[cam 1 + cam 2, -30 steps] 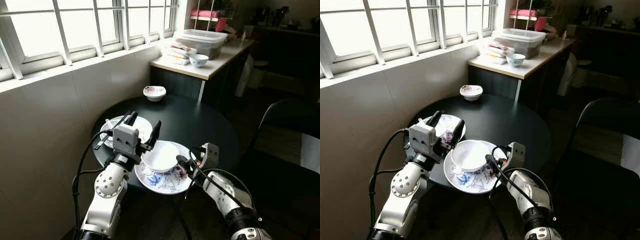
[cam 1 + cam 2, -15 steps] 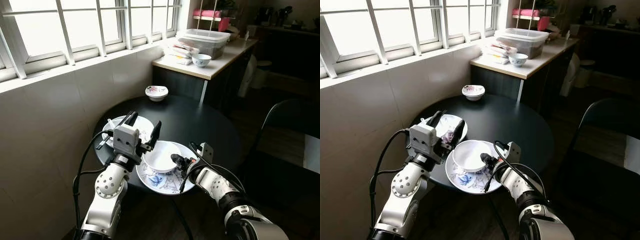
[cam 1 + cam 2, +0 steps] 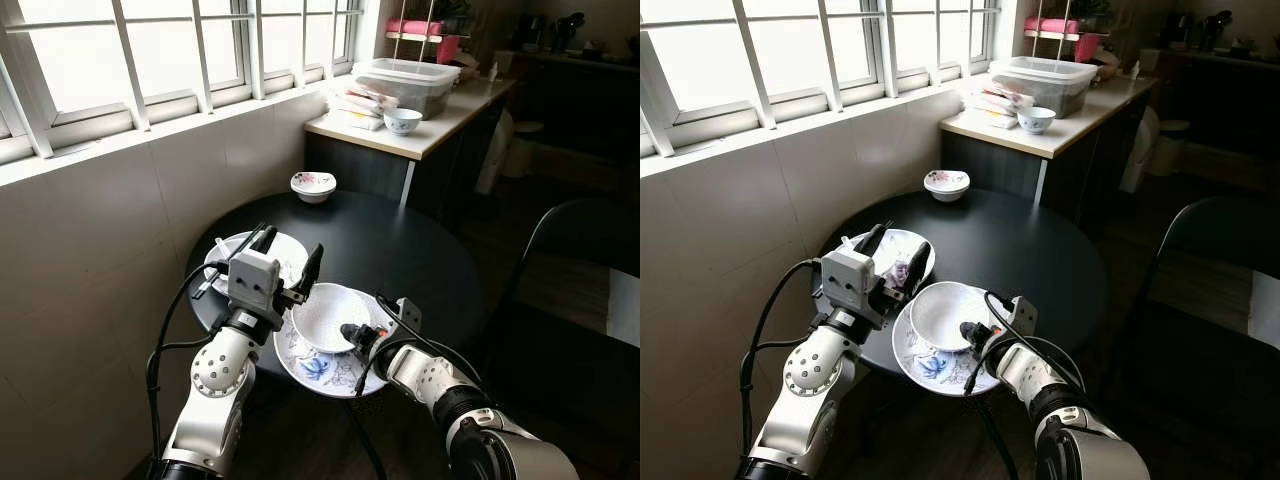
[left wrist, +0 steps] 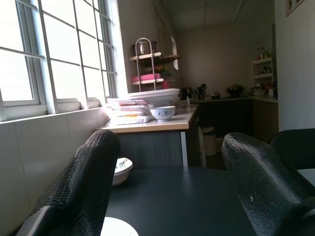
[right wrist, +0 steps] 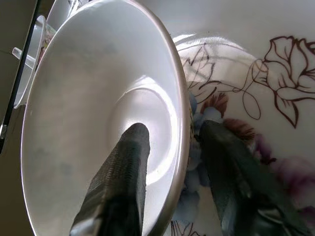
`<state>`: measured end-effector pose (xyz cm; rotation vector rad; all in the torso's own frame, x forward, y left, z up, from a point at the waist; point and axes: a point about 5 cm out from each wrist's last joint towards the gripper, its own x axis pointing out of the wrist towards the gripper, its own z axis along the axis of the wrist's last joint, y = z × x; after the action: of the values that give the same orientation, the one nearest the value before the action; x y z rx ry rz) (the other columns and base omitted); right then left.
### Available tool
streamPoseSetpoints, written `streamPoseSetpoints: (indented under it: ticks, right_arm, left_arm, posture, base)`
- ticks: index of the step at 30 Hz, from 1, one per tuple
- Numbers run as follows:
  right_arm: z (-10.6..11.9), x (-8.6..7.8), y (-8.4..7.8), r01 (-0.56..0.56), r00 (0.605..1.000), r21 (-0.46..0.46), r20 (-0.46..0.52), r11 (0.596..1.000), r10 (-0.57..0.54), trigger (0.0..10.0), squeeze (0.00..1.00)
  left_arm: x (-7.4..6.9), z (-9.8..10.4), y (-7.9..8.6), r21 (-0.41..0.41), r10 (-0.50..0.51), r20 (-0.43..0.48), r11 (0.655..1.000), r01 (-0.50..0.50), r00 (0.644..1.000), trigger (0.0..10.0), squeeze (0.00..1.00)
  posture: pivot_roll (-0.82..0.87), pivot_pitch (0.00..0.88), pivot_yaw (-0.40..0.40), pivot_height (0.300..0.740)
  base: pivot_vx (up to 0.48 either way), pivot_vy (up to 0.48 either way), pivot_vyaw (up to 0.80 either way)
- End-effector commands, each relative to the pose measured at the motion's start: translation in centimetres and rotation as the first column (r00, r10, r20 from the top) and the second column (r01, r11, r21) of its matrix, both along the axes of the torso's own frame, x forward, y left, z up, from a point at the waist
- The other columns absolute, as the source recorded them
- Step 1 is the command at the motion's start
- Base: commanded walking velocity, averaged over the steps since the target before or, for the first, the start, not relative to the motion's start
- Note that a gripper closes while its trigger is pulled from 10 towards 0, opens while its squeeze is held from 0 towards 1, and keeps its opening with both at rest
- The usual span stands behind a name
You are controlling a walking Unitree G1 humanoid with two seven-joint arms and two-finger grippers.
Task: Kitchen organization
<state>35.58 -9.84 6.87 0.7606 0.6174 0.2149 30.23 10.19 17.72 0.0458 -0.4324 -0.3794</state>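
A white bowl (image 3: 328, 314) sits tilted on a flowered plate (image 3: 318, 369) at the near edge of the round black table (image 3: 400, 245). My right gripper (image 3: 352, 335) is open astride the white bowl's near rim. In the right wrist view, one finger (image 5: 129, 162) lies inside the bowl (image 5: 88, 113) and the other rests outside over the plate (image 5: 256, 93). My left gripper (image 3: 289, 257) hovers open just left of the bowl, above the table, with nothing between its fingers (image 4: 88, 177).
A second plate (image 3: 232, 250) with a spoon and scraps lies at the table's left. A small flowered bowl (image 3: 313, 184) stands at the far edge. Beyond is a counter (image 3: 430, 130) with a plastic bin (image 3: 412, 80) and a bowl (image 3: 402, 120). A dark chair (image 3: 585, 235) stands at right.
My right gripper has reached in from the plate's right edge and put its open fingers either side of the bowl's rim. The bowl has tipped up on its near side. The left arm has stayed put.
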Motion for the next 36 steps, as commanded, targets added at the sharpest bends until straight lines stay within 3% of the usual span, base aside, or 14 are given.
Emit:
streamPoseSetpoints:
  ticks: [1, 6, 10, 12, 16, 18, 24, 26, 30, 36]
  right_arm:
    - [0.2, 0.2, 0.1, 0.013, 1.000, -0.007, -0.008, 1.000, -0.013, 0.0, 0.00]
    - [0.4, 0.5, -0.6, 0.056, 0.998, -0.022, 0.011, 0.998, -0.056, 0.0, 0.00]
    - [0.5, 0.7, -1.6, 0.080, 0.996, -0.121, 0.049, 0.989, -0.074, 0.0, 0.00]
    - [1.0, 1.1, -2.7, 0.143, 0.987, -0.173, 0.101, 0.974, -0.127, 0.0, 0.00]
    - [2.6, 1.9, -3.0, 0.164, 0.968, -0.218, 0.223, 0.962, -0.115, 0.0, 0.00]
    - [4.1, 2.5, -3.4, 0.208, 0.933, -0.318, 0.348, 0.925, -0.090, 0.0, 0.00]
    - [7.3, 3.2, -3.4, 0.308, 0.832, -0.343, 0.549, 0.887, -0.077, 0.0, 0.00]
    - [8.8, 3.2, -3.0, 0.323, 0.780, -0.319, 0.623, 0.891, -0.060, 0.0, 0.00]
    - [10.2, 2.6, -1.9, 0.297, 0.723, -0.257, 0.689, 0.920, -0.040, 0.0, 0.00]
    - [10.9, 1.6, -1.4, 0.292, 0.678, -0.244, 0.735, 0.925, -0.020, 0.0, 0.00]
  left_arm:
    - [0.0, 0.0, -0.4, 0.016, -0.010, -0.001, 1.000, 0.010, 1.000, 10.0, 0.00]
    - [0.0, -0.1, -0.3, 0.018, -0.007, -0.004, 1.000, 0.007, 1.000, 10.0, 0.00]
    - [0.1, -0.2, -0.2, 0.019, -0.002, -0.005, 1.000, 0.003, 1.000, 10.0, 0.00]
    - [0.0, -0.2, -0.2, 0.019, 0.001, -0.005, 1.000, -0.001, 1.000, 10.0, 0.00]
    - [0.0, -0.2, -0.2, 0.019, 0.004, -0.006, 1.000, -0.004, 1.000, 10.0, 0.00]
    - [0.0, -0.3, -0.2, 0.019, 0.004, -0.009, 1.000, -0.004, 1.000, 10.0, 0.00]
    - [0.0, -0.3, -0.2, 0.019, 0.006, -0.009, 1.000, -0.005, 1.000, 10.0, 0.00]
    - [0.0, -0.4, -0.2, 0.019, 0.008, -0.009, 1.000, -0.007, 1.000, 10.0, 0.00]
    - [0.0, -0.5, 0.0, 0.022, 0.012, -0.011, 1.000, -0.012, 1.000, 10.0, 0.00]
    - [0.0, -0.7, 0.5, 0.021, 0.029, -0.025, 0.999, -0.028, 0.999, 10.0, 0.00]
  posture:
    - [0.06, 0.000, -0.046, 0.740]
    - [0.05, 0.000, -0.046, 0.740]
    - [0.05, 0.000, -0.047, 0.740]
    - [0.05, 0.000, -0.047, 0.740]
    - [0.05, 0.000, -0.047, 0.740]
    - [0.05, 0.000, -0.045, 0.740]
    - [0.05, 0.000, -0.044, 0.740]
    - [0.05, 0.000, -0.044, 0.740]
    - [0.05, 0.000, -0.045, 0.740]
    - [0.05, 0.000, -0.047, 0.740]
  base:
    - [0.000, 0.000, 0.00]
    - [0.000, 0.000, 0.00]
    - [0.000, 0.000, 0.00]
    - [0.000, 0.000, 0.00]
    - [0.000, 0.000, 0.00]
    - [0.000, 0.000, 0.00]
    - [0.000, 0.000, 0.00]
    - [0.000, 0.000, 0.00]
    - [0.000, 0.000, 0.00]
    - [0.000, 0.000, 0.00]
